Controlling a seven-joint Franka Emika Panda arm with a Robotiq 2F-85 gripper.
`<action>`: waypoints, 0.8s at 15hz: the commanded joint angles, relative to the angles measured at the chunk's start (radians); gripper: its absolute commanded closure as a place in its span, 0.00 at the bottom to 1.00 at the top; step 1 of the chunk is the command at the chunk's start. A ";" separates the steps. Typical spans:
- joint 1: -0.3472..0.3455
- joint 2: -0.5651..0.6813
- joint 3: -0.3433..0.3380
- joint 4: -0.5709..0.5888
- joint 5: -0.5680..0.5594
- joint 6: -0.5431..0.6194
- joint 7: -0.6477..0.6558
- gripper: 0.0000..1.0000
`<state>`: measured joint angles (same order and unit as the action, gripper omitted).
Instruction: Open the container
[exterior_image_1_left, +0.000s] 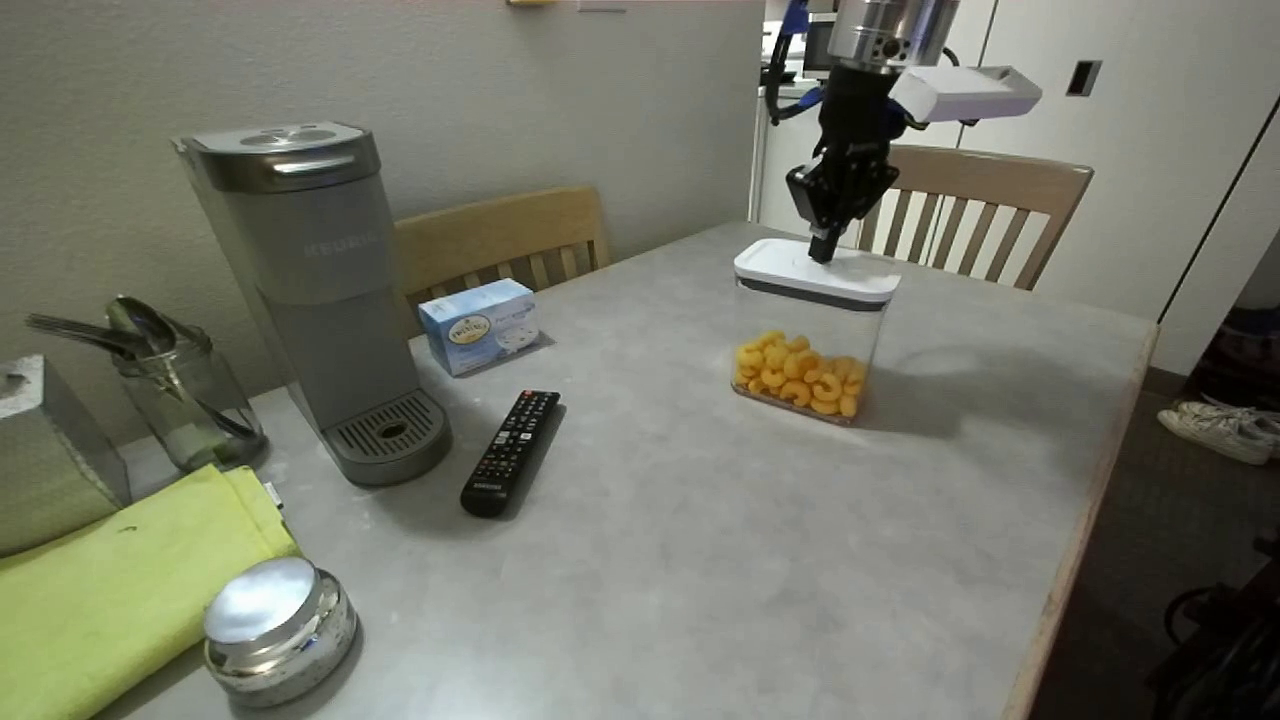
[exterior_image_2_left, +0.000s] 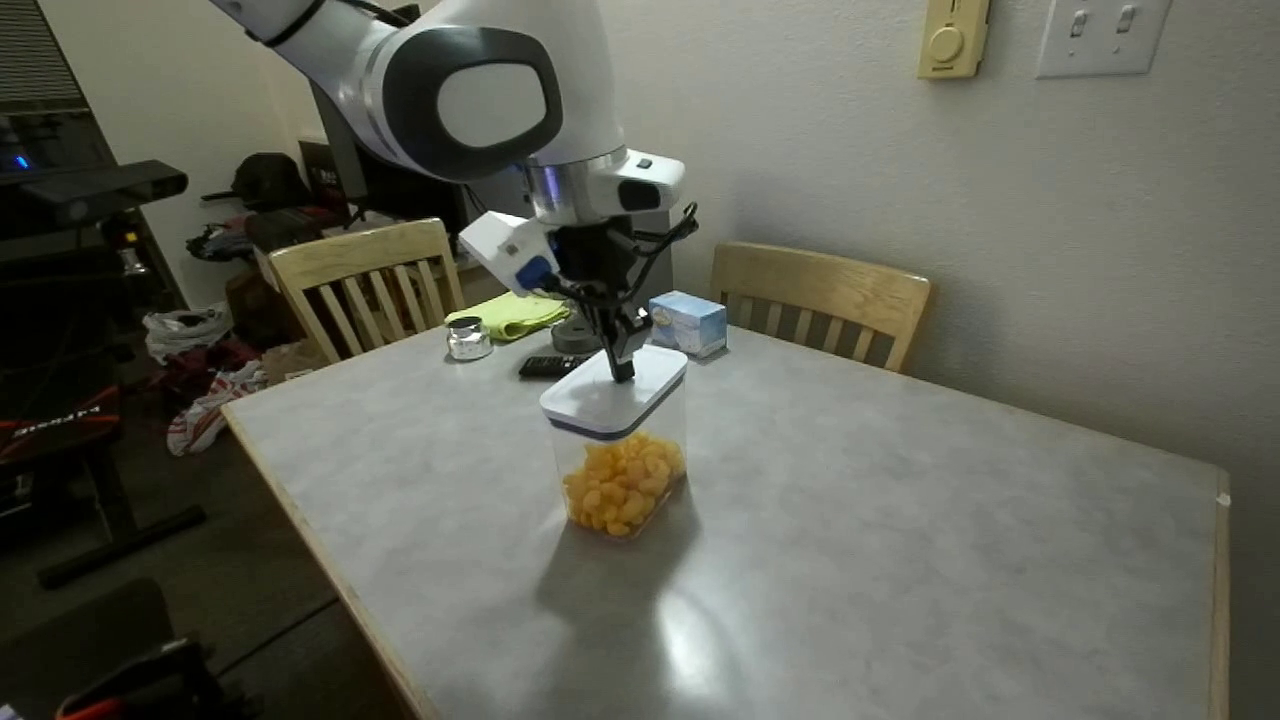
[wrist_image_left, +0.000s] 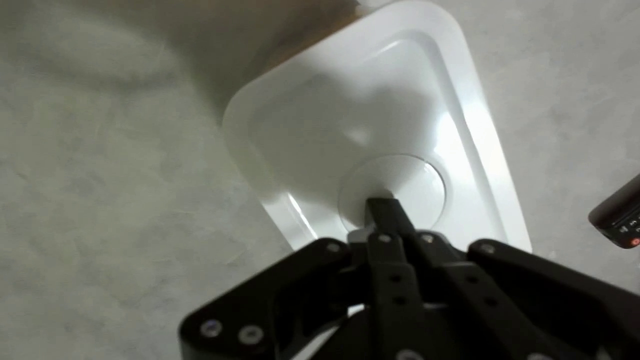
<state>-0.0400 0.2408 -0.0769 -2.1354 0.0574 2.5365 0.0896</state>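
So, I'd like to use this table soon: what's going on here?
A white robot arm is working on the clear rectangular plastic container of orange curled snacks, which stands on the grey table. Its black gripper, shut, points down at the round white disc in the flat white plastic lid; whether it is pressing, I can't tell. The lid is still on.

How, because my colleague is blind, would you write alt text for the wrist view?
A shut black gripper extends from the bottom edge over the round button of a white rounded-rectangle container lid. Beneath lies gray tabletop, with part of a black remote control at right.
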 joint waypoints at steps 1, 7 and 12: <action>-0.020 0.016 0.015 -0.008 0.035 0.027 -0.034 1.00; -0.029 0.025 0.015 -0.014 0.069 0.024 -0.030 1.00; -0.036 0.045 0.003 -0.044 0.082 0.010 -0.016 1.00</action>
<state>-0.0550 0.2465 -0.0769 -2.1429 0.1246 2.5392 0.0906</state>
